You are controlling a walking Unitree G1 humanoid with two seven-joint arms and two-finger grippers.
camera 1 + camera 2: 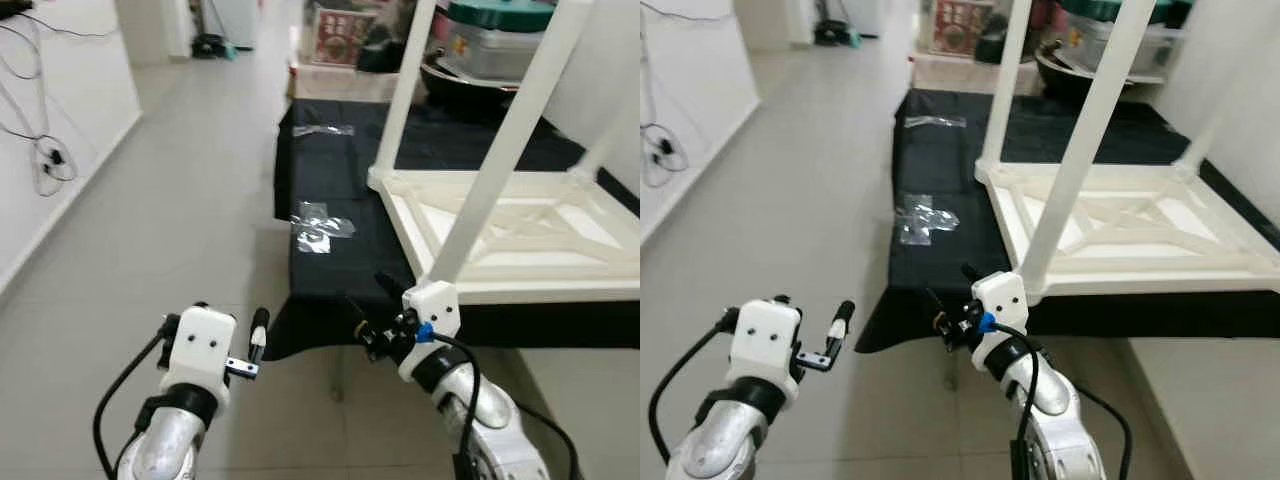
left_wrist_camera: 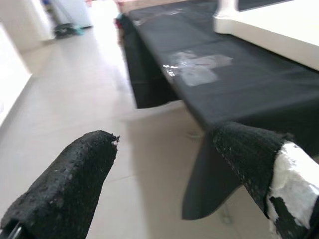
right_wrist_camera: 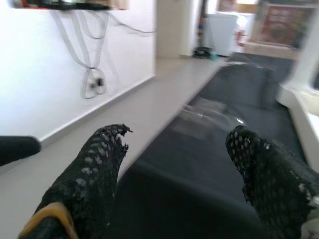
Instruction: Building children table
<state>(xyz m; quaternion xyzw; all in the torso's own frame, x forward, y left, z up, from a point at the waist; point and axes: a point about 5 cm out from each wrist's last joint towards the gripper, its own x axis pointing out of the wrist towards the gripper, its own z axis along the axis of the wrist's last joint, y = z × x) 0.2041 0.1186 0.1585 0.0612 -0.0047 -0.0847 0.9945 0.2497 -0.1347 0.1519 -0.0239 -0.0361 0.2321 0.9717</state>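
A white children's table [image 1: 520, 232] lies upside down on a low platform draped in black cloth [image 1: 330, 285]. Its legs stand upward; the nearest leg [image 1: 495, 165] rises just beyond my right wrist. My right gripper [image 1: 372, 300] hovers at the front edge of the cloth, left of that leg's corner, open with nothing between its fingers [image 3: 94, 169]. My left gripper [image 2: 164, 144] is further left over the floor, open and empty, one finger [image 1: 259, 330] pointing at the cloth's hanging corner. Strips of clear tape are stuck on the cloth left of the table.
Grey tiled floor [image 1: 190, 210] runs along the platform's left side. A white wall with dangling cables [image 1: 45, 150] borders the far left. Behind the platform stand a dark pot and a lidded storage box [image 1: 495, 40]. Another strip of clear tape lies further back.
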